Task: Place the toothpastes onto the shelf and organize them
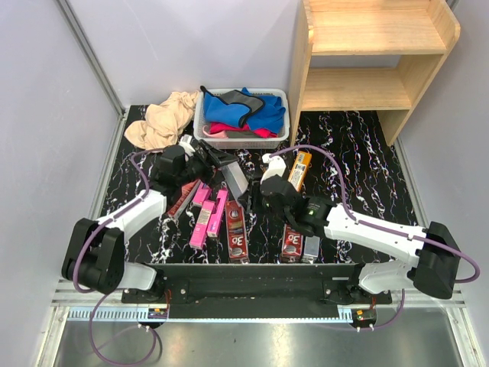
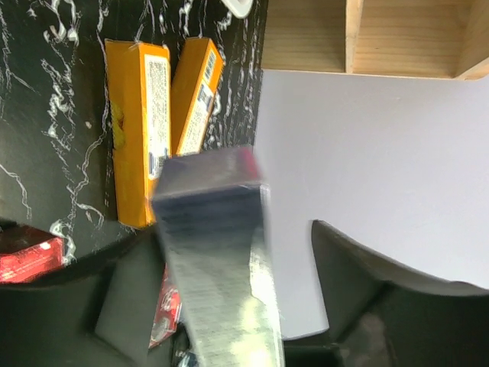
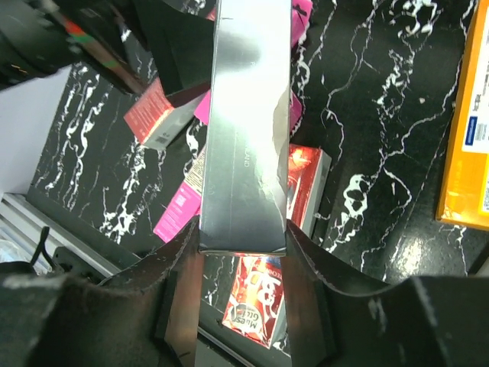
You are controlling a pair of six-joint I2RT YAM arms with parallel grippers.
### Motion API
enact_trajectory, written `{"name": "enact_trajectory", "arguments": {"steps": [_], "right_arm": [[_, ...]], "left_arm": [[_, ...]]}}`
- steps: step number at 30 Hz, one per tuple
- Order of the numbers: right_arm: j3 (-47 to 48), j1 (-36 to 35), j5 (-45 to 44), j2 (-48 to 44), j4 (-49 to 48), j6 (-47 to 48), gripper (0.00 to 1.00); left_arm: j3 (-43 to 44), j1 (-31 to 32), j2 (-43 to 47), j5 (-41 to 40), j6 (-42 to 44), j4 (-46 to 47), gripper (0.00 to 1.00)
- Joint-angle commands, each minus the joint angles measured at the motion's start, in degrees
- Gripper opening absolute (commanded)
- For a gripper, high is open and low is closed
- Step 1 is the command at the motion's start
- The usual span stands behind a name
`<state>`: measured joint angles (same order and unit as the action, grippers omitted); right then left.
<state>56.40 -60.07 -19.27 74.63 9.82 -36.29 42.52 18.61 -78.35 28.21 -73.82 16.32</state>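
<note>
- My right fingers (image 3: 182,290) pinch one end of the silver-grey toothpaste box (image 3: 248,122), well short of the shelf (image 1: 359,90).
- My left fingers (image 2: 126,302) stand spread around its other end.
- I judge this a handover; next, carry the box onto the shelf.

The silver-grey toothpaste box (image 3: 248,122) in my right end effector (image 3: 243,252) is glossy foil-like cardboard, super shiny next to the matt black plastic fingers (image 3: 179,298). The table (image 1: 359,153) is polished black marble-look with white veins, the shelf (image 1: 374,34) is smooth pale wood, and the basket (image 1: 200,118) is white plastic.
</note>
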Motion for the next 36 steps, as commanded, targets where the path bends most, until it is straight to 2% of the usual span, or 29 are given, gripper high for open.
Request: {"name": "enact_trajectory", "arguments": {"steps": [1,5,11,17,24,30,32,36], "right_arm": [[-0.50,-0.48,0.28,-3.35,-2.79,-1.32,0.15],[-0.33,-0.31,0.28,-4.76,-2.09,-2.11,0.14],[1.34,0.39,0.81,-5.81,0.98,-3.96,0.11],[0.47,3.82,6.08,-7.30,1.25,-7.38,0.10],[-3.31,12.77,18.36,-12.05,-1.56,-11.42,0.10],[-6.38,19.55,32.42,-16.18,-7.53,-15.90,0.09],[-7.35,22.18,38.22,-17.58,-12.69,-18.80,0.09],[-7.80,24.12,43.43,-18.47,-18.34,-24.33,0.08]], "left_arm": [[3.00,0.20,4.08,1.24,4.91,-2.85,0.87],[5.81,0.20,5.22,-0.43,9.21,-9.96,0.99],[9.94,0.20,7.50,-6.84,18.35,-22.45,0.99],[13.98,0.29,10.31,-14.84,26.26,-33.27,0.99],[16.71,0.29,13.31,-22.75,30.75,-40.22,0.99],[16.89,0.29,13.22,-23.46,31.46,-41.28,0.99],[16.72,0.29,12.78,-23.37,31.46,-41.28,0.99],[16.63,0.37,12.25,-23.11,31.20,-41.19,0.99]]}}
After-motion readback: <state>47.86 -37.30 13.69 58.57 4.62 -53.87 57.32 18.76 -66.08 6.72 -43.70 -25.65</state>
